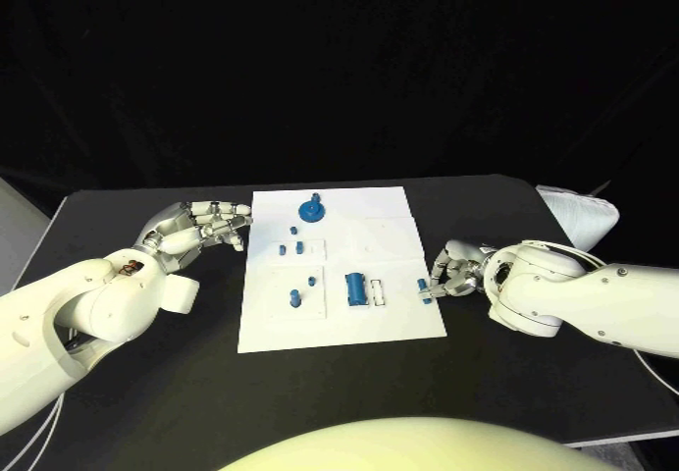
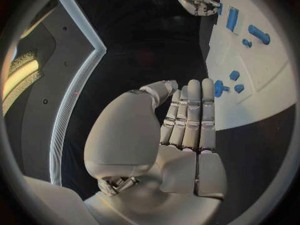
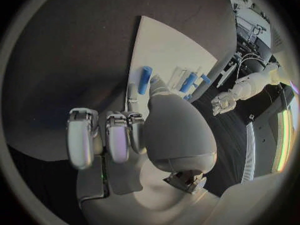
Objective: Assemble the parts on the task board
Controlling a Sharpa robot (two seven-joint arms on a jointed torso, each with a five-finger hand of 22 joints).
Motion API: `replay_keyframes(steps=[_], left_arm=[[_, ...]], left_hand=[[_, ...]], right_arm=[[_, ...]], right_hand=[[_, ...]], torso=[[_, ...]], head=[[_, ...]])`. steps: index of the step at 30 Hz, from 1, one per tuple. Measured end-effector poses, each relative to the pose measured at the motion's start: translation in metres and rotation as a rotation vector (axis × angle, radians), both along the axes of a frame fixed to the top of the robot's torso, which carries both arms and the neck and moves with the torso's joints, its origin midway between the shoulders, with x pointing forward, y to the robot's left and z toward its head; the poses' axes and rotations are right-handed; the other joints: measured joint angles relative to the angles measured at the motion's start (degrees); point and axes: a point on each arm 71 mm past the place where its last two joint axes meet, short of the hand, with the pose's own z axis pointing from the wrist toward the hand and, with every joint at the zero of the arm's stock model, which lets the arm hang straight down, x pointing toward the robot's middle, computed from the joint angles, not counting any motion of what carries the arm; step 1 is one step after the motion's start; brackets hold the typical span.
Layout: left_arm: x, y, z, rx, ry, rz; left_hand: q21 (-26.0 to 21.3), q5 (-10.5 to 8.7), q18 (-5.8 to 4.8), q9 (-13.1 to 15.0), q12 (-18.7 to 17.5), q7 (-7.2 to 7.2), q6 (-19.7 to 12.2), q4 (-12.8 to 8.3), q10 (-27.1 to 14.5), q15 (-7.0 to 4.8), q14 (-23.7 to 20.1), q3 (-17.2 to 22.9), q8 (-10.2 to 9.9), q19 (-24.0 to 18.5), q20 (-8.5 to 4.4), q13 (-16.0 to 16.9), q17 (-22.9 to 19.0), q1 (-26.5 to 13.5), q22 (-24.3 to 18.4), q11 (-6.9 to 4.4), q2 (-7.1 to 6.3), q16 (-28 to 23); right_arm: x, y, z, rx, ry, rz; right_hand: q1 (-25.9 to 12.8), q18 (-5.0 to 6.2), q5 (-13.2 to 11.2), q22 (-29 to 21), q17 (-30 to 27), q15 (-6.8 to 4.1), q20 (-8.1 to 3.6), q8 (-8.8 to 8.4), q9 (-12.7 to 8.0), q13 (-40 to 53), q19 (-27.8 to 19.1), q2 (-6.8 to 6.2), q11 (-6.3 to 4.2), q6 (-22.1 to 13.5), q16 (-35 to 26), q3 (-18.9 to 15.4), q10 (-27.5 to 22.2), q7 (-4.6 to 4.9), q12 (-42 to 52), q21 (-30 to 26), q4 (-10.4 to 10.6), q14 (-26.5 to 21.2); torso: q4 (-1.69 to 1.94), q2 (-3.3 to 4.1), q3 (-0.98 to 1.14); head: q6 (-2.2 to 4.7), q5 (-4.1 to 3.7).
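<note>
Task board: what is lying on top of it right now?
The task board carries several small blue parts: a round one at the far end and a cylinder nearer. Another blue part lies at its right edge by the right hand.

Dim scene against black surroundings; the white task board [image 1: 339, 270] glares brightly, and wrist views bend at edges.

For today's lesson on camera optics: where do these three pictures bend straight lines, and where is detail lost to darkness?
Head view: the task board keeps straight edges; the backdrop is black. Left wrist view: the board's edge curves beyond the left hand. Right wrist view: the board bows beyond the right hand, with a dark rim.
</note>
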Motion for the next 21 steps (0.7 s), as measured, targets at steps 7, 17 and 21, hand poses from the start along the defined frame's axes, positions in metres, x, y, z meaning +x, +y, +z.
replay_keyframes(steps=[7,17,21], left_arm=[[0.000,0.000,0.000,0.000,0.001,0.000],[0.000,0.002,0.000,0.002,0.001,0.002],[0.000,0.002,0.000,0.002,0.001,0.002]], left_hand=[[0.0,0.00,0.00,0.0,0.0,0.00,0.0,0.0,0.0,0.00,0.0,0.0,0.0,0.0,0.00,0.0,0.0,0.0,0.0,0.00,0.00,0.0],[0.2,0.00,0.00,0.0,0.0,0.00,0.0,0.0,0.0,0.00,0.0,0.0,0.2,0.0,0.00,-0.1,-0.1,0.0,0.2,0.00,0.00,0.0],[0.2,0.00,0.00,0.0,0.0,0.00,0.0,0.0,0.0,0.00,0.0,0.0,0.2,0.0,0.00,-0.1,-0.1,0.0,0.2,0.00,0.00,0.0]], right_arm=[[0.000,0.006,-0.002,-0.005,0.000,0.017],[0.004,0.011,-0.005,-0.023,-0.017,0.033],[0.005,0.014,-0.005,-0.024,-0.027,0.040]], right_hand=[[-0.3,0.00,0.0,0.0,0.0,0.00,0.00,0.02,0.0,0.0,0.0,-0.30,0.00,0.0,0.0,0.0,0.0,0.00,0.0,0.0,0.0,0.0],[1.9,0.00,0.9,0.0,0.0,0.00,0.00,-0.20,0.3,0.0,0.0,0.44,0.01,0.9,0.0,2.1,0.0,0.04,0.0,0.0,-0.1,0.0],[4.8,0.00,4.7,0.0,0.0,0.00,0.00,-0.65,0.3,0.0,0.0,0.85,0.01,1.0,0.0,4.0,0.0,0.06,0.0,0.0,-0.2,0.0]], torso=[[-0.01,0.04,-0.04],[0.02,0.03,-0.07],[0.04,0.02,-0.10]], head=[[-0.11,0.06],[-0.38,0.25],[-0.45,0.29]])
